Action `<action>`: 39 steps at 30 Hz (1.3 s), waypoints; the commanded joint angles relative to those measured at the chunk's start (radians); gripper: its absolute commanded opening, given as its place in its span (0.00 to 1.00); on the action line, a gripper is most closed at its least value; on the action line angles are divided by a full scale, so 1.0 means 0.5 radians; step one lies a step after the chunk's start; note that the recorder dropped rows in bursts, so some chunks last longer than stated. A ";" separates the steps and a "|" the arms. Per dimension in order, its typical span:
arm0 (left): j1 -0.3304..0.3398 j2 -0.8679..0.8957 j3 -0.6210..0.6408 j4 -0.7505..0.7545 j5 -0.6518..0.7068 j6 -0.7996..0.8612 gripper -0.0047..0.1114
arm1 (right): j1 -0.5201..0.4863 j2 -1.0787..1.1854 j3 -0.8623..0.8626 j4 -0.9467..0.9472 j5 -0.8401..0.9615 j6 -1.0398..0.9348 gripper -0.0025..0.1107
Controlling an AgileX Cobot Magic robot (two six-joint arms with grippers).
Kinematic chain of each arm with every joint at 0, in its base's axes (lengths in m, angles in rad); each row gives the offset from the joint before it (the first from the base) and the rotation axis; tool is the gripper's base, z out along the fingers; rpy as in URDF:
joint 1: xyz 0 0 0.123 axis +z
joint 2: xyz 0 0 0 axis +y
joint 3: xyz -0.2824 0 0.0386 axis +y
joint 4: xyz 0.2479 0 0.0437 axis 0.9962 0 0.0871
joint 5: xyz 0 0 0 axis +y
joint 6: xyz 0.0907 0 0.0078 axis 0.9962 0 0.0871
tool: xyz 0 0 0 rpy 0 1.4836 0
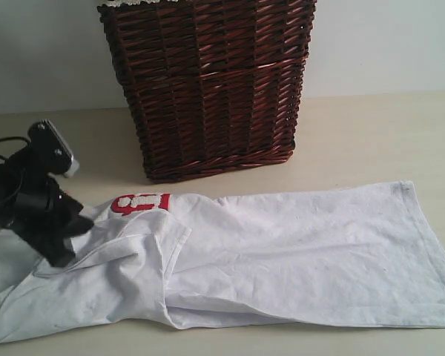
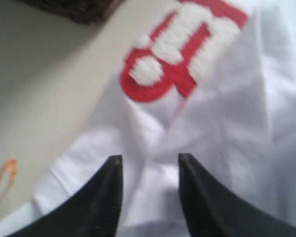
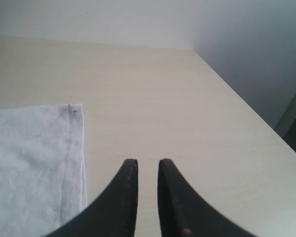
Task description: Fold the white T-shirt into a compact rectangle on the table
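The white T-shirt (image 1: 282, 252) lies lengthwise on the table (image 1: 371, 141), its left part folded over and rumpled. Part of the red band with white letters (image 1: 139, 202) shows near its upper left. My left gripper (image 1: 78, 222) is above that rumpled left part. In the left wrist view its fingers (image 2: 150, 160) stand apart with a bunched ridge of shirt cloth (image 2: 227, 123) showing beyond the gap, creases running toward the gap below the red band (image 2: 182, 44). My right gripper (image 3: 148, 163) hangs over bare table (image 3: 163, 89) beside the shirt's hem corner (image 3: 29, 163), with only a narrow gap and nothing in it. It is outside the exterior view.
A tall dark wicker basket (image 1: 208, 81) stands at the back of the table, just behind the shirt's upper left. A thin orange loop shows beside the left fingers. The table's far edge and a corner by the wall (image 3: 202, 54) show in the right wrist view.
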 commanded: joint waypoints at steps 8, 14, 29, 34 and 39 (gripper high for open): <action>0.002 0.041 0.055 0.718 0.121 0.144 0.54 | -0.007 -0.014 0.011 0.003 -0.012 -0.004 0.17; 0.002 0.051 0.055 0.463 0.071 0.144 0.24 | -0.007 -0.014 0.011 0.003 -0.012 -0.004 0.17; 0.002 0.051 -0.156 0.199 -0.288 -0.021 0.04 | -0.007 -0.014 0.011 0.003 -0.012 -0.004 0.17; 0.002 0.051 -0.303 -0.161 -0.154 -0.138 0.04 | -0.007 -0.014 0.011 0.003 -0.012 -0.004 0.17; 0.002 0.051 -0.339 -0.158 -0.226 -0.138 0.10 | -0.007 -0.014 0.011 0.003 -0.012 -0.004 0.17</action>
